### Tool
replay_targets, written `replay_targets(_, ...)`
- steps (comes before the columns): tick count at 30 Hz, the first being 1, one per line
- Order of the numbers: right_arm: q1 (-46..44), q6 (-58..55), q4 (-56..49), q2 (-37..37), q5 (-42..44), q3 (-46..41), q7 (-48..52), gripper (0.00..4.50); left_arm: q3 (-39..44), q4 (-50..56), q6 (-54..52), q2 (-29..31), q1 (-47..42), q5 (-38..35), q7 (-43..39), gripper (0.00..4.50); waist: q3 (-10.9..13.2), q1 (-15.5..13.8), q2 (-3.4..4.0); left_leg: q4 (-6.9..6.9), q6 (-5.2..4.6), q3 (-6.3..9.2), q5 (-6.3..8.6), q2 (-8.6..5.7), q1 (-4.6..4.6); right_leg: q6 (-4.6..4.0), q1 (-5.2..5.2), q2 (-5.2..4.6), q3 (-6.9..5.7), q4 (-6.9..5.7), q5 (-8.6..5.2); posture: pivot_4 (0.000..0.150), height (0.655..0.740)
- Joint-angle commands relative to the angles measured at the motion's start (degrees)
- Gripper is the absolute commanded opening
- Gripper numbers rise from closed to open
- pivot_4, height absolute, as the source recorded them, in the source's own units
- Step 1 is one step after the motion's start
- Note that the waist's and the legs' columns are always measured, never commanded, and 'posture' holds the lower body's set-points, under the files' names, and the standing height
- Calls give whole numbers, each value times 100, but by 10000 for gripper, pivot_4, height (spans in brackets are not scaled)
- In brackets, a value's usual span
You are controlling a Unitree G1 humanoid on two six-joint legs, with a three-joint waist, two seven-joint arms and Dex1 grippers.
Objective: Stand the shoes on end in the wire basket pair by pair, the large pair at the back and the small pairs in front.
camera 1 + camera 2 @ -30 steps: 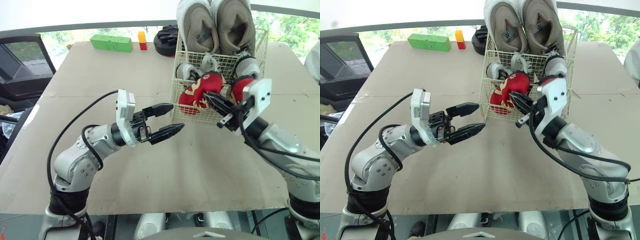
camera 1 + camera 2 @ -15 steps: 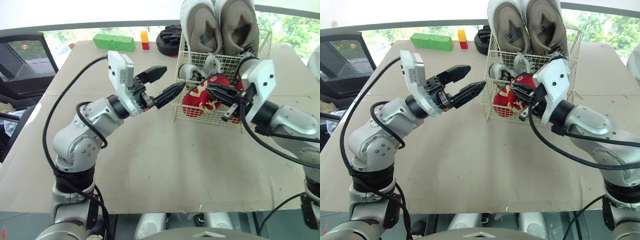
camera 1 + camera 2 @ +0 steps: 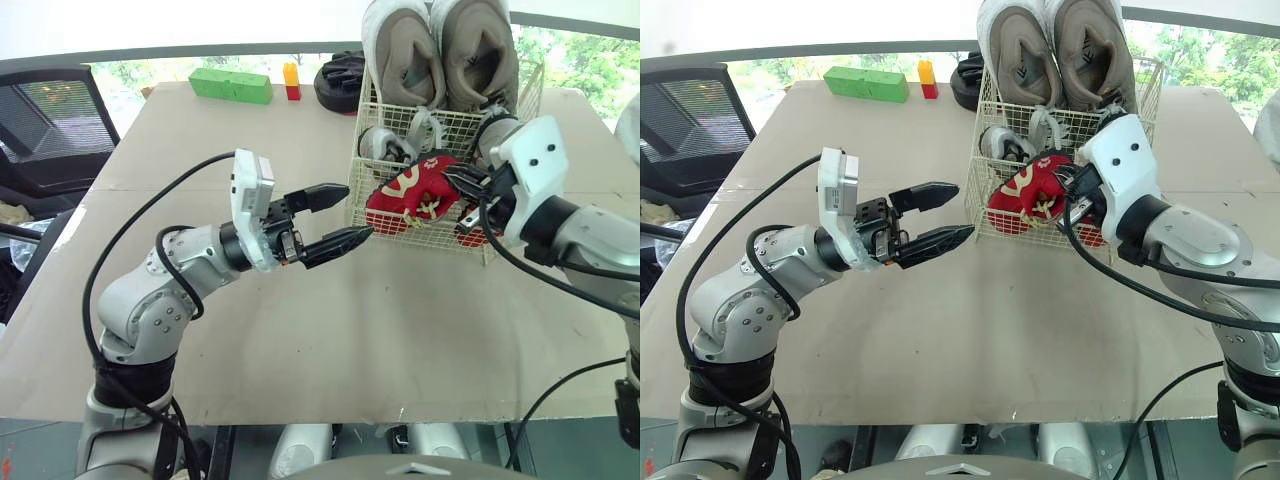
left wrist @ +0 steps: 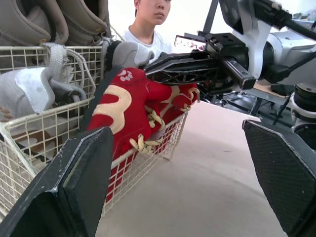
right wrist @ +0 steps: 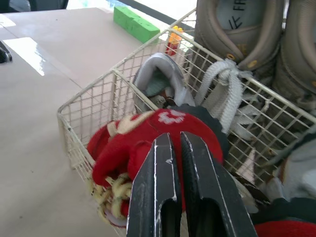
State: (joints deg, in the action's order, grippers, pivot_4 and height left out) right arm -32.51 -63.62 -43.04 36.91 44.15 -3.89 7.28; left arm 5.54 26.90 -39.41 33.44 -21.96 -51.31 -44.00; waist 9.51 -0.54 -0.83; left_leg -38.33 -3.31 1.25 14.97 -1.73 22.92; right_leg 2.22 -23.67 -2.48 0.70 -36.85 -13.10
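**Right pincer (image 5: 177, 139) shut against red shoe (image 3: 410, 190) at basket front**

Its black fingers are closed and empty, pressing against the small red shoe, which is lying tilted across the front rim of the wire basket (image 3: 352, 192). The left pincer (image 3: 357, 211) is hovering released just beside the basket, above the table (image 3: 300, 330). The large tan pair (image 3: 450, 50) is standing on end at the back, with small grey shoes (image 3: 385, 145) in front.

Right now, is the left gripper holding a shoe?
No: the left gripper has its fingers spread open with nothing between them, beside the wire basket.
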Motion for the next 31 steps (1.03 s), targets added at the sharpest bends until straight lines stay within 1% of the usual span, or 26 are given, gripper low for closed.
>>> replay_targets(1, -141, 94, 311, -617, 181, 373, 171, 206, 18, 178, 129, -16, 155, -40, -126, 45000, 0, 34, 1, 0, 0, -1, 0, 0, -2, 0, 1, 0, 1, -1, 0, 1500, 7400)
replay_targets(5, -228, 574, 227, -822, 149, 250, 512, 206, 112, 183, 176, 64, 391, -15, -190, 45000, 0, 59, 1, 0, -2, 4, 1, -1, -3, 0, 2, -1, -4, -1, 0, 1500, 7400)
replay_targets(7, -136, 750, 50, -861, 454, -17, 717, 206, 133, 196, 248, 107, 512, 55, -225, 45000, 1, 67, 3, 1, -2, 2, 1, -2, -2, 1, 1, -3, -2, -1, 0, 1500, 7400)
replay_targets(9, 70, 952, -54, -936, 906, -412, 885, 206, 107, 211, 226, 171, 629, 71, -267, 45000, 1, 60, 3, 2, -2, 6, 2, -1, -2, 0, 1, -3, -6, -1, 0, 1500, 7400)
replay_targets(10, 292, 1098, -215, -776, 951, -528, 1149, 206, 88, 235, 250, 211, 698, 99, -322, 45000, 4, 59, 7, 4, -2, 10, 2, -1, -1, 0, 1, -3, -10, -1, 0, 1500, 7400)
replay_targets(11, 713, 1180, -427, -557, 1047, -736, 1421, 206, 116, 240, 214, 249, 786, 61, -338, 45000, 5, 30, 9, 6, -2, 10, 2, -1, 0, 1, 0, -4, -10, -1, 0, 1500, 7400)
replay_targets(12, 1095, 1228, -582, -400, 1202, -943, 1587, 5598, 150, 245, 206, 288, 861, 41, -376, 45000, 5, 10, 9, 7, -3, 13, 2, -2, 6, 1, -1, -7, -16, 3, 0, 1500, 7400)
replay_targets(13, 1502, 1275, -718, -242, 1350, -1168, 1740, 8473, 187, 250, 242, 334, 940, 74, -412, 45000, 5, -18, 9, 8, -3, 14, 3, -1, 6, 1, 0, -7, -18, 7, 0, 1500, 7400)
replay_targets(14, 1765, 1326, -784, -144, 1469, -1318, 1815, 14069, 212, 253, 271, 365, 989, 97, -435, 45000, 6, -25, 10, 10, -4, 13, 4, -1, 9, 1, -2, -10, -17, 10, 0, 1500, 7400)
replay_targets(15, 2065, 1409, -885, 9, 1455, -1448, 1968, 18221, 247, 247, 303, 405, 1055, 132, -461, 45000, 6, -26, 11, 10, -6, 15, 4, -2, 10, 1, -1, -10, -19, 11, 0, 1500, 7400)
replay_targets(16, 2620, 1484, -1004, 179, 1387, -1796, 2193, 23310, 337, 233, 304, 489, 1194, 124, -526, 45000, 8, -26, 14, 10, -6, 13, 5, -2, 10, 1, -1, -11, -18, 11, 0, 1500, 7400)
replay_targets(17, 3140, 1553, -1092, 267, 1317, -2171, 2363, 26496, 415, 217, 329, 576, 1334, 166, -590, 45000, 8, -30, 16, 10, -7, 12, 5, -2, 10, 1, -2, -12, -16, 11, 0, 1500, 7400)
replay_targets(18, 3675, 1677, -1147, 341, 1212, -2556, 2569, 31674, 478, 194, 347, 666, 1475, 216, -657, 45000, 8, -33, 15, 10, -8, 12, 6, -2, 9, 0, 0, -14, -16, 11, -1, 1500, 7400)
replay_targets(21, 5217, 2226, -1106, 339, 770, -3585, 3385, 44617, 668, 78, 468, 927, 1985, 347, -958, 45000, 7, -35, 22, 12, -9, 14, 6, 1, 4, -6, 3, -14, -19, 10, -5, 1500, 7400)
replay_targets(22, 5678, 2391, -1015, 284, 673, -3875, 3673, 44617, 728, 59, 495, 1014, 2165, 389, -1071, 45000, 6, -34, 24, 12, -9, 12, 6, 2, 5, -8, 2, -14, -17, 10, -7, 1500, 7400)
replay_targets(23, 6115, 2816, -828, 146, 342, -4127, 3993, 44617, 770, 40, 540, 1098, 2364, 467, -1173, 45000, 5, -29, 25, 12, -9, 10, 6, 2, 2, -11, 4, -14, -16, 10, -9, 1500, 7400)
replay_targets(25, 6752, 3387, -502, -14, -92, -4367, 4465, 44617, 781, 21, 614, 1207, 2626, 595, -1303, 45000, 4, -18, 27, 12, -9, 7, 7, 6, -6, -22, 9, -15, -16, 11, -17, 1500, 7400)
replay_targets(28, 7253, 3799, -169, -115, -376, -4356, 4870, 44617, 713, -4, 687, 1255, 2753, 712, -1408, 45000, 4, -20, 28, 12, -7, -4, 9, 11, -10, -23, 8, -29, -20, 11, -20, 1500, 7400)
replay_targets(30, 7314, 4026, -16, -169, -522, -4234, 4908, 44617, 683, -40, 700, 1185, 2650, 645, -1472, 45000, 4, -21, 30, 12, 11, -16, 19, 21, -9, -23, 7, -31, -20, 11, -20, 1500, 7400)
replay_targets(31, 7330, 4103, 33, -178, -568, -4182, 4934, 44617, 636, -31, 723, 1189, 2587, 746, -1415, 45000, 4, -21, 30, 12, 12, -23, 20, 25, -9, -23, 6, -32, -20, 11, -20, 1500, 7400)
